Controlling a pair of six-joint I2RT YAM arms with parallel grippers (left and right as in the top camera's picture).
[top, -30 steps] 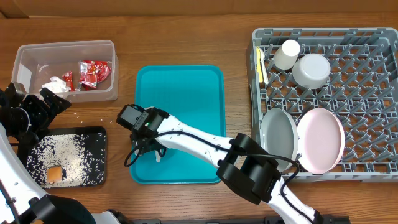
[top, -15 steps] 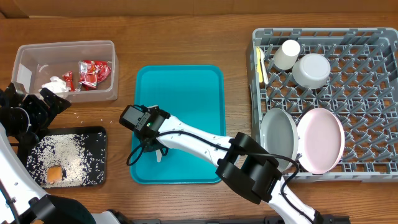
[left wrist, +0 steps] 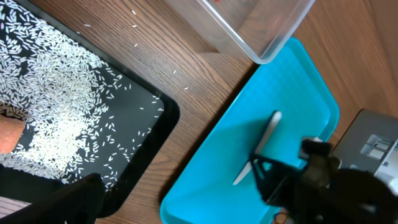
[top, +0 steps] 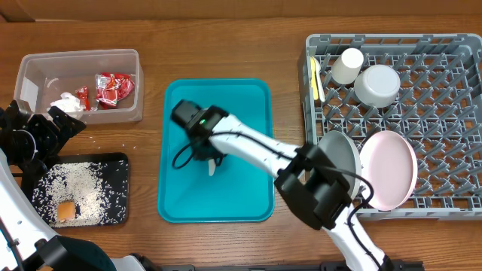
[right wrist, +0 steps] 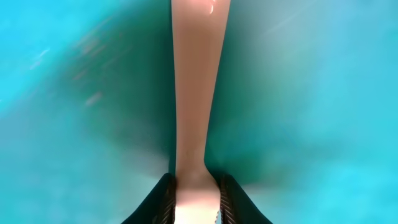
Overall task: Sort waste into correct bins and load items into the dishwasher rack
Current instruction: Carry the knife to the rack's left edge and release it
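Overhead, my right gripper (top: 212,159) had shifted from the teal tray's (top: 248,98) lower-left corner toward its middle, and the white cutlery piece (top: 212,170) had come along with it. My left gripper (top: 64,124) stayed beside the black tray (top: 122,181); it was open and empty. Left wrist showed the cutlery slanted over the teal surface. Right wrist showed both fingers (right wrist: 163,199) clamped on its handle.

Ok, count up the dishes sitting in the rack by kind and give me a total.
Plates: 2
Bowls: 1
Cups: 1
Total: 4
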